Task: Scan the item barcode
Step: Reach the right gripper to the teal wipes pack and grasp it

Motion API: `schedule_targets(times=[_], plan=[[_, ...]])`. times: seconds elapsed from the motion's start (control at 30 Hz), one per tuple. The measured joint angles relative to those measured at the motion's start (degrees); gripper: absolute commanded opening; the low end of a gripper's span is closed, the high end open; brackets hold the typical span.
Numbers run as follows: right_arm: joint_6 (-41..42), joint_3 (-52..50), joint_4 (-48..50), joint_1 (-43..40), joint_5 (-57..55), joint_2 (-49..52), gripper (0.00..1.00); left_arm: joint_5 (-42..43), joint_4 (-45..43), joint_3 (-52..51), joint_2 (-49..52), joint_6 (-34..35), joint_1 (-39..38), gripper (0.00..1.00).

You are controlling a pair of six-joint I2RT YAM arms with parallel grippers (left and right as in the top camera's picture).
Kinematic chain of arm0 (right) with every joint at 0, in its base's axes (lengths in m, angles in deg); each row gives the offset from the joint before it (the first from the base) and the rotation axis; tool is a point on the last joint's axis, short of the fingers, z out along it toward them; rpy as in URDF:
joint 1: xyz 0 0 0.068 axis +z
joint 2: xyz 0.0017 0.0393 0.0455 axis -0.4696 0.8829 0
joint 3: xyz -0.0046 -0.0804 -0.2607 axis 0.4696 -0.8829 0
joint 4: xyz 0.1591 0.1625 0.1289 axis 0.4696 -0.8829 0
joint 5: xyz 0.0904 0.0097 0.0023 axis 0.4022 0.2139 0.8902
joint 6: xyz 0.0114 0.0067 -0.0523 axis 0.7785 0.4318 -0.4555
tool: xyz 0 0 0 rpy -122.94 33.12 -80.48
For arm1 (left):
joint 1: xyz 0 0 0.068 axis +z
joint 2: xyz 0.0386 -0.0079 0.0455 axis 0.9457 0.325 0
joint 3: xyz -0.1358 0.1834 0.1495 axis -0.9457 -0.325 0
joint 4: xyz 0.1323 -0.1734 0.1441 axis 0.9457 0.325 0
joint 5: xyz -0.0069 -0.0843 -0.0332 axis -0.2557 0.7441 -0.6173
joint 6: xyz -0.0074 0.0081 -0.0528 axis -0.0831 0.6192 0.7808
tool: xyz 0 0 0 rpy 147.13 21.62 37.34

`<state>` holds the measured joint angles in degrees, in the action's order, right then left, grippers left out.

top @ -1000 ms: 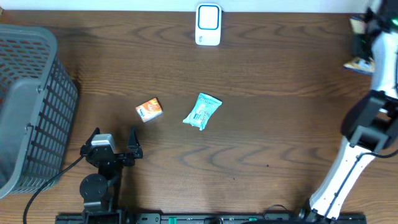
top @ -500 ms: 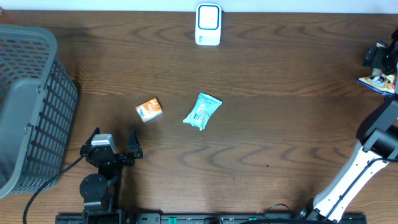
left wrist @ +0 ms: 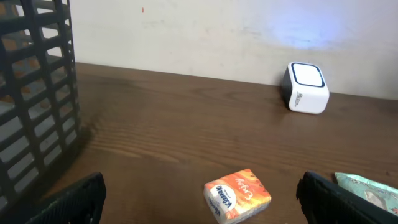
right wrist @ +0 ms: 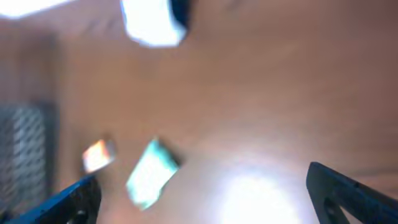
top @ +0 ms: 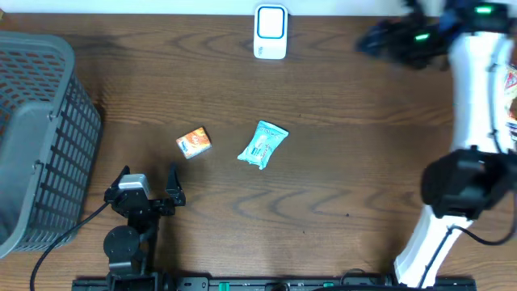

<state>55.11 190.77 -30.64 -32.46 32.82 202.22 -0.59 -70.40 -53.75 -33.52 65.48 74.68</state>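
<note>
The white barcode scanner [top: 270,31] stands at the table's back edge, also in the left wrist view [left wrist: 305,87] and blurred in the right wrist view [right wrist: 152,22]. An orange tissue pack [top: 194,142] [left wrist: 237,194] and a teal packet [top: 262,145] [right wrist: 151,172] lie mid-table. My left gripper [top: 147,179] [left wrist: 202,202] rests open at the front left, just short of the orange pack. My right gripper [top: 376,38] [right wrist: 205,199] is blurred in motion, high at the back right of the scanner. It is open with nothing between its fingers.
A grey slatted basket [top: 40,137] [left wrist: 34,93] fills the left side. A colourful item [top: 510,81] shows partly at the right edge, behind the right arm's white link [top: 477,89].
The right arm swung from the far right edge in over the back of the table toward the scanner, and its jaws went from shut to open. The left arm and items stayed put.
</note>
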Motion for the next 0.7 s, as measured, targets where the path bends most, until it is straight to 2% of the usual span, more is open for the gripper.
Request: schedule_targets(times=[0.13,0.2,0.27,0.37,0.47,0.6,0.7], plan=[[4.92,-6.40,-0.90,10.10,1.84,0.94,0.99,0.02,0.00,0.00,0.00,-0.02,0.00,0.98],[10.21,-11.08,0.24,16.55,1.14,1.33,0.99,0.00,0.00,0.00,0.00,0.00,0.00,0.98],[17.40,-15.02,2.16,21.90,-2.16,1.36,0.99,0.00,0.00,0.00,0.00,0.00,0.00,0.98],[27.23,-19.89,5.79,27.50,-8.50,1.40,0.90,-0.02,0.00,0.00,0.00,-0.02,0.00,0.98],[37.11,-24.41,14.29,33.29,-19.39,1.64,0.96,0.02,0.00,0.00,-0.02,0.00,0.00,0.98],[41.33,-24.50,17.03,38.07,-29.90,1.66,0.99,0.00,0.00,0.00,0.00,-0.02,0.00,0.98],[42.62,-24.50,18.73,40.68,-33.14,2.14,0.99,0.00,0.00,0.00,0.00,-0.02,0.00,0.98]])
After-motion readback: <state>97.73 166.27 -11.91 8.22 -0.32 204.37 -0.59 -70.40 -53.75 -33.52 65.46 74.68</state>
